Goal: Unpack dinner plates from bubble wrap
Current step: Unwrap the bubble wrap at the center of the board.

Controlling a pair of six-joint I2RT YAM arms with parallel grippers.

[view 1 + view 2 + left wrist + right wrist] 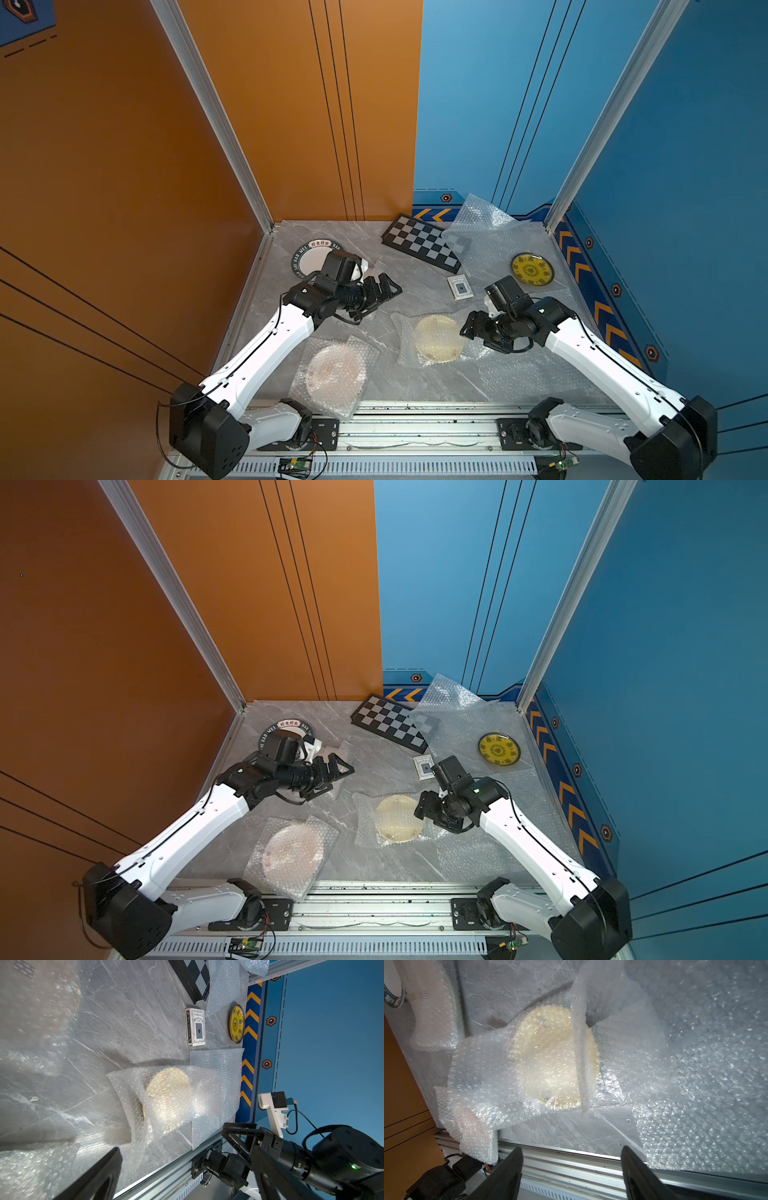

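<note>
Grey marble worktop [365,249]. Cream plate [440,337] lies flat mid-worktop, toward the front edge, loosely draped in bubble wrap [483,1068]. Right fingers [512,1167] spread, empty, just beside its rim. Left fingers [99,1172] spread wide, empty. Judgement: ceramic is stiff and breakable, the wrap light and slippery, so pinch a loose flap.
</note>
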